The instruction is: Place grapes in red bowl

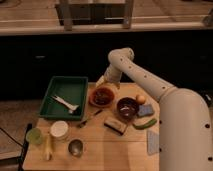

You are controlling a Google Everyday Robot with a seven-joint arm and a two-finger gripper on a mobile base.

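the white arm (150, 82) reaches in from the right and bends down toward the back of the wooden surface (100, 150). the gripper (104, 83) hangs at the far edge of the surface, just above and behind the red bowl (103, 96). the jaws are wide open and not closed on anything.

the red bowl sits near the back centre of the surface, just right of the green tray (65, 96). dark contents show inside it, but whether these are the grapes cannot be told, and no grapes can be made out elsewhere.

a white utensil (65, 103) lies inside the green tray. a dark bowl (128, 107) stands to the right of the red bowl, apart from it. a small round orange item (141, 99) sits just beyond the dark bowl, and a blue sponge (146, 110) lies beside it on the right. a green object (144, 123) lies in front of the sponge. a dark rectangular item (115, 125) lies near the centre.

at the front left stand a white cup (59, 130), a green cup (34, 135) and a metal cup (75, 147).
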